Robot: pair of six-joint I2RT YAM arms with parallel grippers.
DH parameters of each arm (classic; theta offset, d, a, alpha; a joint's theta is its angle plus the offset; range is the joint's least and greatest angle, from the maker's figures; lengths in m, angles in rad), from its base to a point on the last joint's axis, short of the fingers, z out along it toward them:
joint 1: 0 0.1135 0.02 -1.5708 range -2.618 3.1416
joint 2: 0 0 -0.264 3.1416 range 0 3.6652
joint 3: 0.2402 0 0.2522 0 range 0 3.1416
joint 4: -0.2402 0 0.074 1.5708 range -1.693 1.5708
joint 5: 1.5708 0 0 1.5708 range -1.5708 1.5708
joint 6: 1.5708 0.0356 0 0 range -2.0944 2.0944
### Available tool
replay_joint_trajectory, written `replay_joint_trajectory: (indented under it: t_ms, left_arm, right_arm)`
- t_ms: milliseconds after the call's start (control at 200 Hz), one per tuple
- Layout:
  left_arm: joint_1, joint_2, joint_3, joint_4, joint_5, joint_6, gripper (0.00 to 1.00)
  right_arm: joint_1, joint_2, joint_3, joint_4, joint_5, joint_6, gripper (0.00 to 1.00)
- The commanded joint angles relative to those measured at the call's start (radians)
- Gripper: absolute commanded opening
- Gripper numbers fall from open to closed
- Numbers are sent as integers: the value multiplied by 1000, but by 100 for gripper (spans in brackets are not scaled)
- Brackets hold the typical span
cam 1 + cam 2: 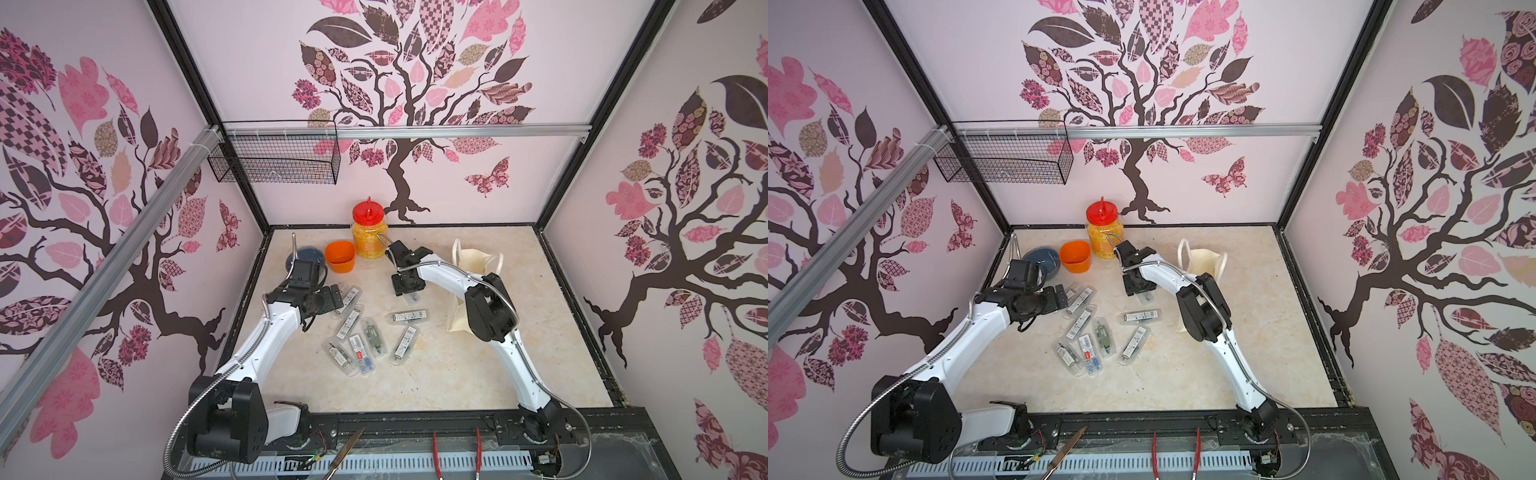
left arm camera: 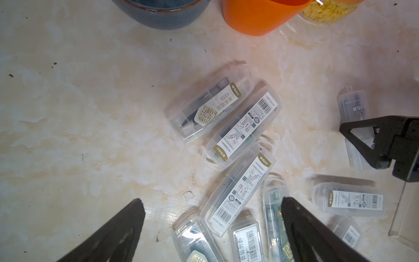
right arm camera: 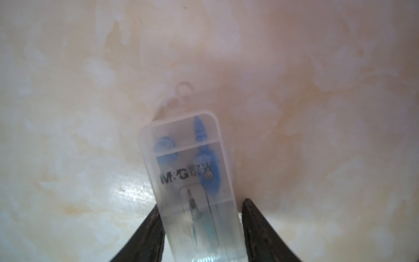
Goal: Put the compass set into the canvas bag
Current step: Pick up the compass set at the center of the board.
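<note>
The compass set [image 3: 188, 163] is a clear plastic case with a blue compass inside, lying flat on the marble table. My right gripper [image 3: 201, 202] straddles its near end, half open. One finger touches the case's side and a thin gap shows at the other. In both top views the right gripper [image 1: 409, 291] [image 1: 1139, 291] points down over that case [image 1: 412, 298]. The cream canvas bag [image 1: 473, 257] [image 1: 1202, 259] stands to its right, partly hidden by the right arm. My left gripper [image 2: 212, 200] [image 1: 334, 297] hangs wide open over several other cases [image 2: 243, 127], holding nothing.
Several more clear compass cases [image 1: 361, 332] are scattered mid-table. An orange cup [image 1: 340, 257], a dark blue bowl [image 1: 309, 254] and a red-lidded jar [image 1: 370, 232] stand at the back. A wire basket [image 1: 274, 158] hangs on the back rail. Scissors [image 1: 345, 453] and red-handled pliers [image 1: 457, 453] lie at the front.
</note>
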Motion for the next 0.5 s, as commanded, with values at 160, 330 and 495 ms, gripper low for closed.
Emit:
replay_joint_trajectory:
  t_ms: [160,330,495]
  left_arm:
    - [-2,-17,-24,10,29,7,98]
    - [-2,-37,-36,39,87,10,98]
    - [-2,-40,-37,40,90,10,98]
  right_arm:
    - [3,-39,-61,-87,-19,-13,44]
    - [2,-87,-62,-76,-18,-8,40]
    - [2,-140,-65,-67,-12,-2,39]
